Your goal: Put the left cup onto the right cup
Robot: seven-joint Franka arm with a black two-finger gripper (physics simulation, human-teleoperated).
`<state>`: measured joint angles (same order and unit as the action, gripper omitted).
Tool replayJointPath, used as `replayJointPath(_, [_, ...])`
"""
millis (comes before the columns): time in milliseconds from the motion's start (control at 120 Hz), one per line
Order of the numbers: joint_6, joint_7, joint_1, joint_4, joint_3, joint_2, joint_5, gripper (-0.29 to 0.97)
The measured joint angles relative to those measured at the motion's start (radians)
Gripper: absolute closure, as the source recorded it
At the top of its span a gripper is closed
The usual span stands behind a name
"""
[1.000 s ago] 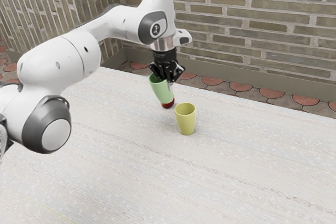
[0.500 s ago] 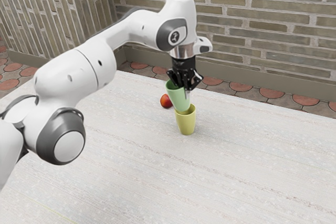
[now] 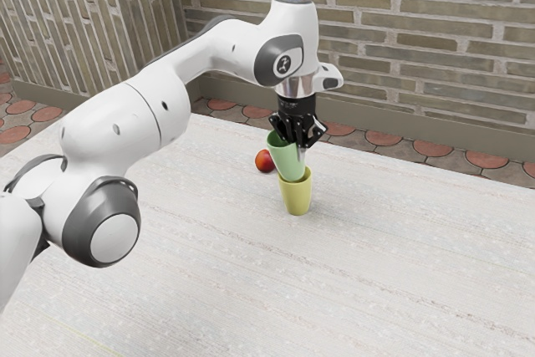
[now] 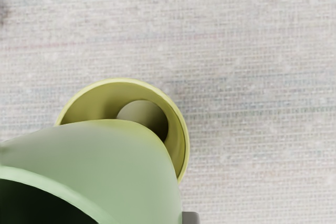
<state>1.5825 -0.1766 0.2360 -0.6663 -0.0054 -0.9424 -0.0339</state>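
Observation:
My gripper is shut on the rim of the green cup, which hangs tilted with its base dipping into the mouth of the yellow-green cup. The yellow-green cup stands upright on the table. In the wrist view the green cup lies close under my hand and covers part of the yellow-green cup's opening, whose inner floor shows beyond it.
A red apple lies on the pale table just behind the two cups, toward the exterior view's left. A brick wall and a tiled floor strip run behind the table's far edge.
My hand carried the green cup toward the exterior view's right, from beside the apple to above the yellow-green cup, then eased slightly lower into its mouth.

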Motion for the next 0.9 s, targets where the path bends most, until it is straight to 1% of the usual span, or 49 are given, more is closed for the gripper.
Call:
replayJointPath(433, [0.001, -0.02, 0.001, 0.011, 0.0, -0.018, -0.002, 0.78])
replayJointPath(633, [0.006, -0.027, 0.006, 0.029, 0.0, -0.018, -0.014, 0.78])
replayJointPath(900, [0.061, -0.032, 0.013, 0.055, -0.001, -0.037, -0.045, 0.78])
